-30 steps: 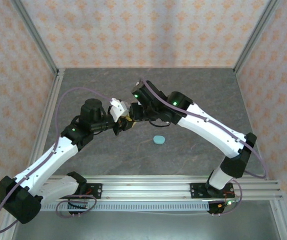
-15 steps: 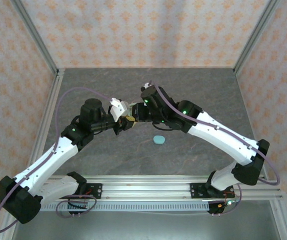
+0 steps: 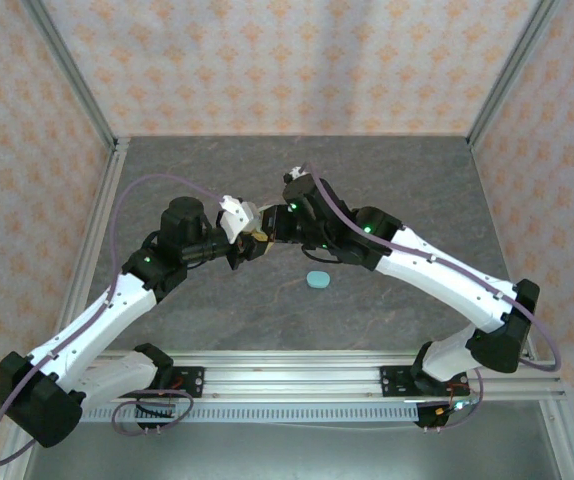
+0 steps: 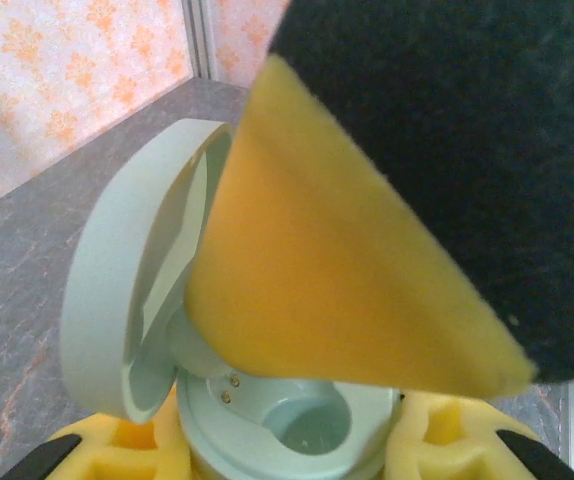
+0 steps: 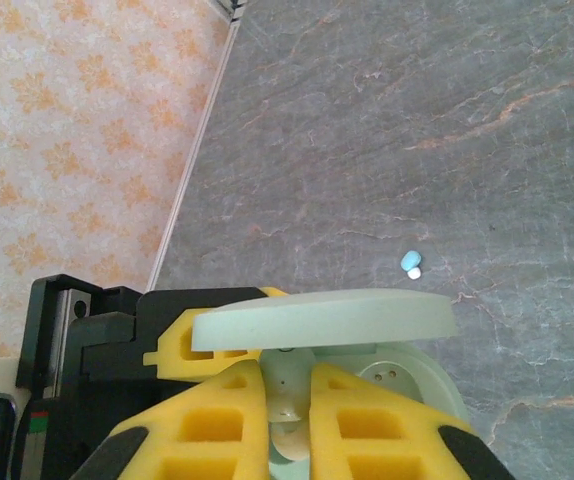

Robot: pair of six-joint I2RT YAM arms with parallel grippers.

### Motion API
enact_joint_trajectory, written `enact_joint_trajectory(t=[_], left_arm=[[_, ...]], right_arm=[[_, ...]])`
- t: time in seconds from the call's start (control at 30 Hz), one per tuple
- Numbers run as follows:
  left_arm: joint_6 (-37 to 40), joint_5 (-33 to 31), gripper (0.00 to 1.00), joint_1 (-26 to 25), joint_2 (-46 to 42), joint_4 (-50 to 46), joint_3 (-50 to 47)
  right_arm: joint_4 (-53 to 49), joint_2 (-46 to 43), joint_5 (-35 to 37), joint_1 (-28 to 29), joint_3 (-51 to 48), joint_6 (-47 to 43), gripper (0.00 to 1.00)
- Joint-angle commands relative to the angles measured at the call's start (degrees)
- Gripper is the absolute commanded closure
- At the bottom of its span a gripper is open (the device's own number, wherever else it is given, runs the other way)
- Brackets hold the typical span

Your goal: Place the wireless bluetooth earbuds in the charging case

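Note:
My left gripper (image 4: 287, 452) is shut on the pale mint charging case (image 4: 217, 440), whose lid (image 4: 117, 300) stands open to the left. One round socket (image 4: 307, 425) of the case lies bare. My right gripper (image 5: 287, 375) is shut on a whitish-mint earbud (image 5: 289, 398), pinched between its yellow fingers just under the lid (image 5: 322, 318) and over the case base (image 5: 412, 375). One of its yellow fingers (image 4: 337, 260) hangs over the case in the left wrist view. In the top view both grippers meet at mid-table, left (image 3: 239, 250) and right (image 3: 267, 232).
A second earbud (image 5: 410, 263), light blue with a white tip, lies loose on the grey table (image 5: 447, 120). A closed teal oval case (image 3: 318, 279) rests on the table in front of the right arm. Metal frame posts and patterned walls bound the workspace.
The right arm's elbow has swung out to the right and its wrist has shifted slightly, with its gripper kept at the case. The left arm has not moved.

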Motion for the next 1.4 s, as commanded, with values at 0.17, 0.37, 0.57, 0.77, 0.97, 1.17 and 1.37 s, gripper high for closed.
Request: enact_joint_trajectory(t=[0.17,0.37,0.57,0.77,0.97,1.17,1.37], left_arm=[[-1.1,0.2,0.91,-0.2,-1.3,3.1,-0.1],[-0.9,0.1,0.91,-0.2,-1.1,3.0,0.1],[-0.8,0.1,0.91,-0.3,-0.8,3.0,0.3],[-0.7,0.2,0.91,-0.3,-0.6,3.0,0.5],[-0.8,0.3,0.91,-0.3,-0.4,3.1,0.6],[-0.9,0.4,0.91,-0.3,-0.5,3.0,0.5],[-0.9,0.5,0.91,-0.3,-0.5,3.1,0.5]], right_arm=[[2.0,-1.1,1.2,0.4,-1.1,1.6,0.85],[1.8,-1.4,0.5,0.4,-1.2,2.1,0.81],[1.6,-2.2,0.1,0.4,-2.0,2.9,0.77],[1.5,-2.9,-0.3,0.4,-2.0,3.4,0.73],[0.7,-2.8,0.2,0.4,-1.4,3.3,0.74],[-1.3,-1.4,-0.2,0.4,0.4,3.0,0.75],[-3.4,0.2,-0.1,0.4,2.0,2.9,0.74]])
